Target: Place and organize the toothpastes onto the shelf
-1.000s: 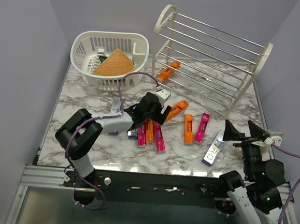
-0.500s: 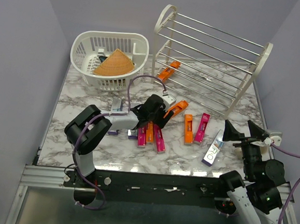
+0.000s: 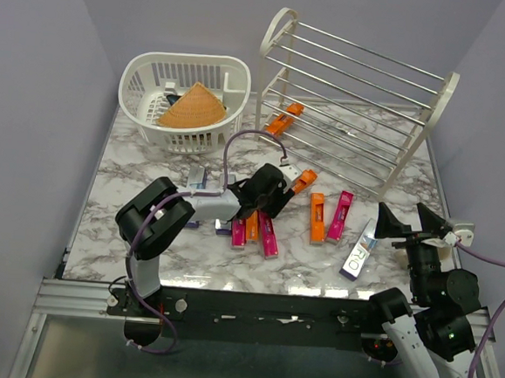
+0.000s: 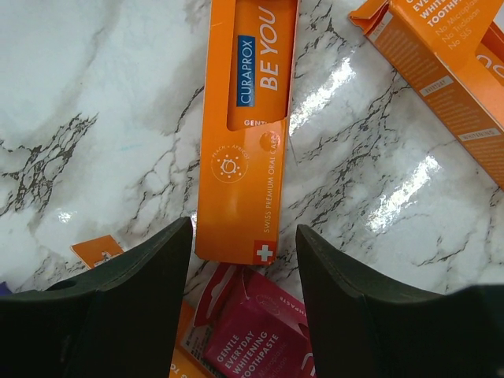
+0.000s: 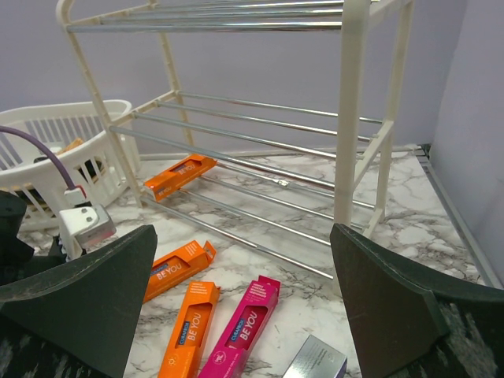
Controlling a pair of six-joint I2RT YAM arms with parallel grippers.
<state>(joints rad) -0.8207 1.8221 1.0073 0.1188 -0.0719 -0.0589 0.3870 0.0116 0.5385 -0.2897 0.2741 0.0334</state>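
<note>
From above, your left gripper (image 3: pixel 265 199) hangs over the cartons (image 3: pixel 317 219) at mid-worktop (image 3: pixel 131 171). The shelf (image 3: pixel 447 89) stands at the far right corner, with one orange box (image 3: pixel 282 120) on its lowest rods.

Left wrist: the fingers (image 4: pixel 142 307), part-spread, straddle the end of an orange carton (image 4: pixel 248 118) reading "CURAPROX BE YOU" and "SWISS PREMIUM ORAL CARE". A pink one (image 4: pixel 256 342) reads "GENTLE EVERYDAY WHITENING TOOTHPASTE".

Right wrist: your right gripper (image 5: pixel 242 236) gapes wide, holding nothing; cartons beyond it read "BE YOU".

Since a second ago the left gripper has shifted right and narrowed. The right hasn't moved.
</note>
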